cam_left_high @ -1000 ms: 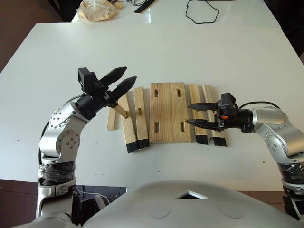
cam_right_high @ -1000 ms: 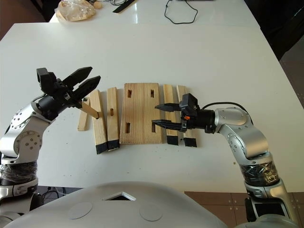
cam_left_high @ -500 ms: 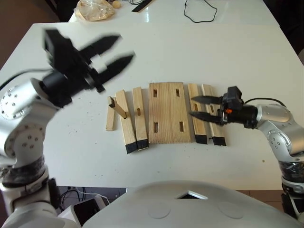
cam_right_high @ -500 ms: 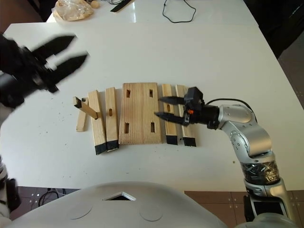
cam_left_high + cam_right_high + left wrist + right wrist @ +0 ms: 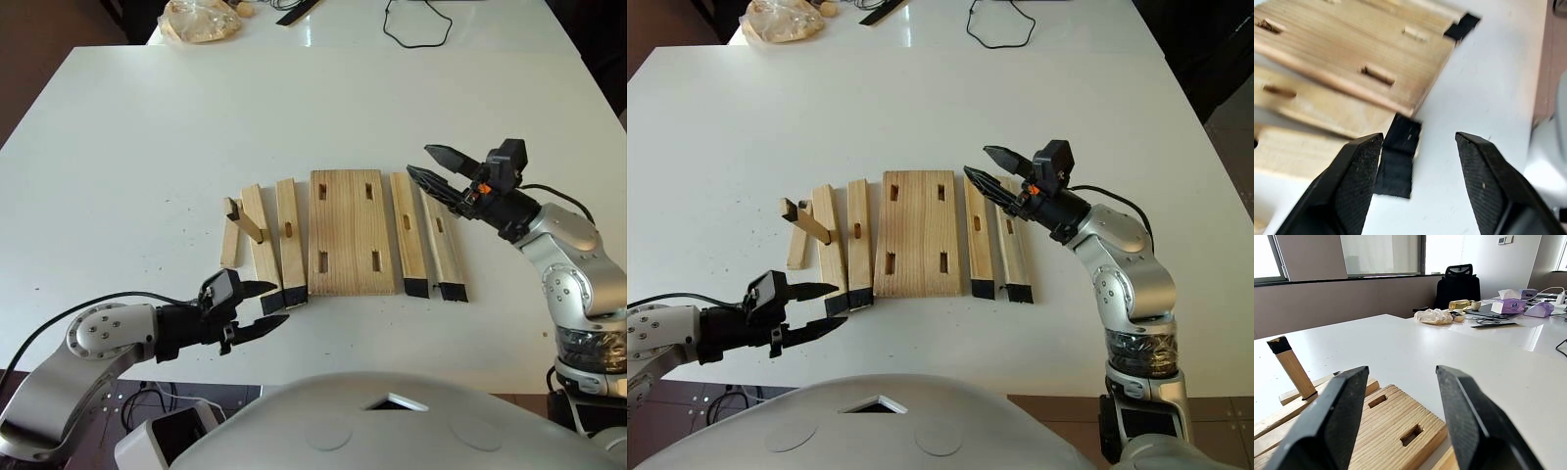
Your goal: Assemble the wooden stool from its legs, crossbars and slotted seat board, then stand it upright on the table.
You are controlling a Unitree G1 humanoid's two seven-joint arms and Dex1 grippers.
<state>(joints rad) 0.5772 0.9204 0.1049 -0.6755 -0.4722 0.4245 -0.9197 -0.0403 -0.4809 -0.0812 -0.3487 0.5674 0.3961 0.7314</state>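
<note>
The slotted seat board (image 5: 345, 232) lies flat mid-table. Two black-tipped legs (image 5: 263, 250) lie left of it and two more (image 5: 409, 233) to its right. A thin crossbar (image 5: 229, 247) lies at the far left, and a short stick (image 5: 245, 220) leans up from the leftmost leg. My left gripper (image 5: 281, 303) hovers open and low by the table's front edge, its fingers (image 5: 1359, 181) pointing at the left legs' black tips (image 5: 1398, 161). My right gripper (image 5: 419, 160) is open and raised over the far ends of the right legs, empty.
The white table (image 5: 147, 147) has bare room on every side of the parts. On the table behind sit a crumpled bag (image 5: 201, 20) and a black cable (image 5: 416, 24). My left gripper is close to the front edge.
My left arm swung from above the left legs down to the front edge. My right gripper left the board's right edge, rising toward the right legs' far ends. The wooden parts stayed put.
</note>
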